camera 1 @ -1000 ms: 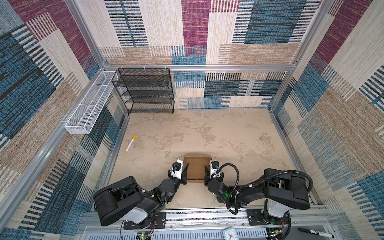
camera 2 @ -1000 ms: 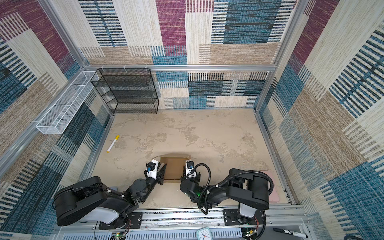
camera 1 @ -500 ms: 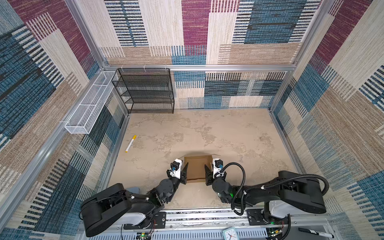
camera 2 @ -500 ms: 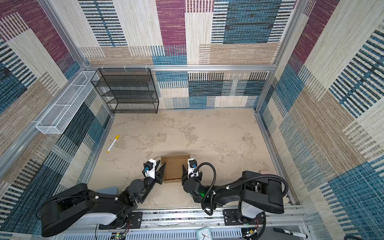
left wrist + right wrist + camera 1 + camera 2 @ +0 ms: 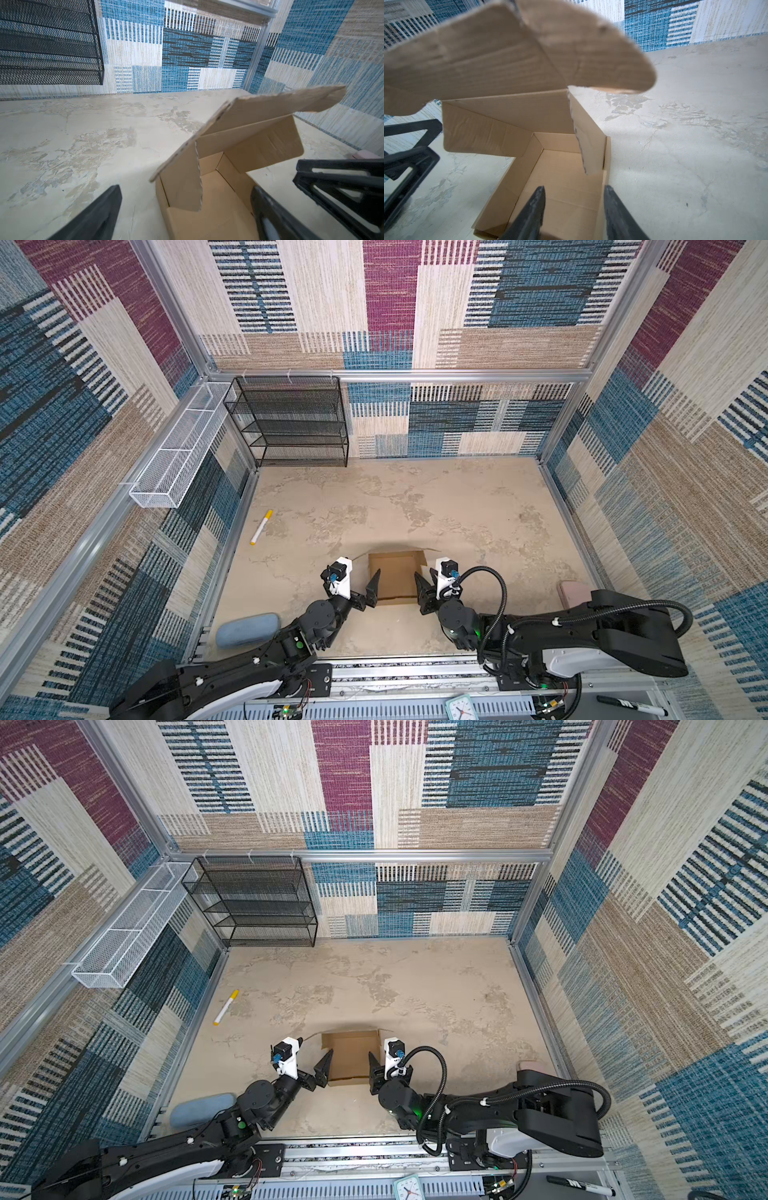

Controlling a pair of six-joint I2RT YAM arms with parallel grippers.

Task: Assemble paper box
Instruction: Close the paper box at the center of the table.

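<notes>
Since neither gripper grips anything, the paper box [image 5: 395,576] sits loose on the table [image 5: 415,497], front centre, near the front rail [image 5: 395,670].

- **Left gripper** [image 5: 186,188]: jaws spread wide, one finger outside over the table, one over the box, left wall between them. No contact seen.
- **Right gripper** [image 5: 574,187]: jaws apart, straddling the right wall. The gap is wider than the card, so not clamped.
- **Lid** [image 5: 270,108]: half-raised and overhanging. Its side flap [image 5: 182,176] hangs just inside the left wall, as far as I can tell.

Risks, my judgement:
- The unsupported lid may drop or spring back.
- A flap could land outside a wall and jam closing.
- A one-sided push likely slides the light box, toward the rail if dragged forward.
- A finger inside could get caught under a closing lid.

Room: wide bare table behind the box and out to both sides. The marker [image 5: 261,526] is well apart at left, the wire rack [image 5: 291,423] in the far back corner. It is tight only at the box sides and front.
</notes>
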